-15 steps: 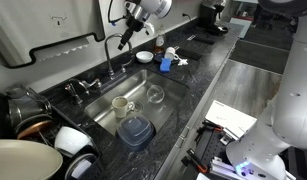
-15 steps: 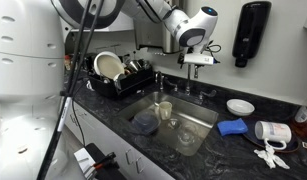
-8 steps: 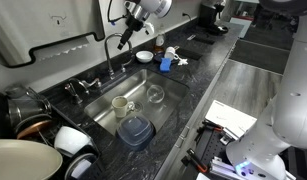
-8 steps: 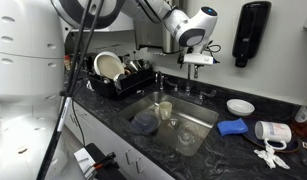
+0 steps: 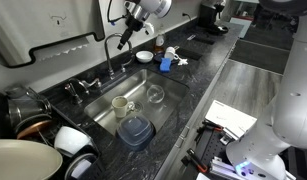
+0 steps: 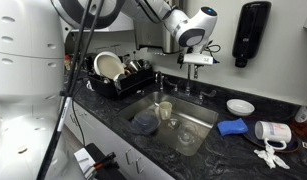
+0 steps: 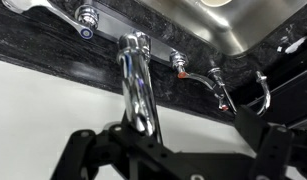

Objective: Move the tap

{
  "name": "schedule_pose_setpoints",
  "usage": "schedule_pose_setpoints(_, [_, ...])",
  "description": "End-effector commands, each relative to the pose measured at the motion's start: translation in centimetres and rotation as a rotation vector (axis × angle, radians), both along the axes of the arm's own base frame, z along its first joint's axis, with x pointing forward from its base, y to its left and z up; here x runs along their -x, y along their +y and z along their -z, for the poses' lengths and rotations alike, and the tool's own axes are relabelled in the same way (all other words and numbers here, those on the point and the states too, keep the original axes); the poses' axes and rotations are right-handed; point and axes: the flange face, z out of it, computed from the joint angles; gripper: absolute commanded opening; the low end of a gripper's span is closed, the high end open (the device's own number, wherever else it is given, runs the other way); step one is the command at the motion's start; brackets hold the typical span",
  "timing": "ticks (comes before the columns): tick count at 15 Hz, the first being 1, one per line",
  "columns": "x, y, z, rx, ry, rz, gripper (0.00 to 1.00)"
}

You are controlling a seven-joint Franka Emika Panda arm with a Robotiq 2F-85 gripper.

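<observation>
One thin, shiny chrome tap (image 7: 136, 88), tall gooseneck spout.

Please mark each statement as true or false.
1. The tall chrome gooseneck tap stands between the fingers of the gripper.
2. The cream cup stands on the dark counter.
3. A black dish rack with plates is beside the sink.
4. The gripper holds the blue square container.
1. True. In the wrist view the tall chrome gooseneck tap rises between the spread fingers of the gripper.
2. False. The cream cup stands inside the steel sink, not on the dark stone counter.
3. True. The black dish rack holds plates and sits on the counter next to the sink.
4. False. The blue square container lies in the sink, and the gripper is up at the tap.
</observation>
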Motion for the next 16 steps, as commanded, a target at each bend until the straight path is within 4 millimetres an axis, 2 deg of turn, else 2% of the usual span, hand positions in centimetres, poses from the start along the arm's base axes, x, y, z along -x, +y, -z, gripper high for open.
schedule_pose_setpoints(1, [-0.01,0.01,-0.07,0.0,0.001,0.0,1.0])
schedule_pose_setpoints(13, [-0.01,0.01,-0.07,0.0,0.0,0.0,1.0])
schedule_pose_setpoints(16, [0.2,-0.5,0.25,0.043,0.012,0.026,1.0])
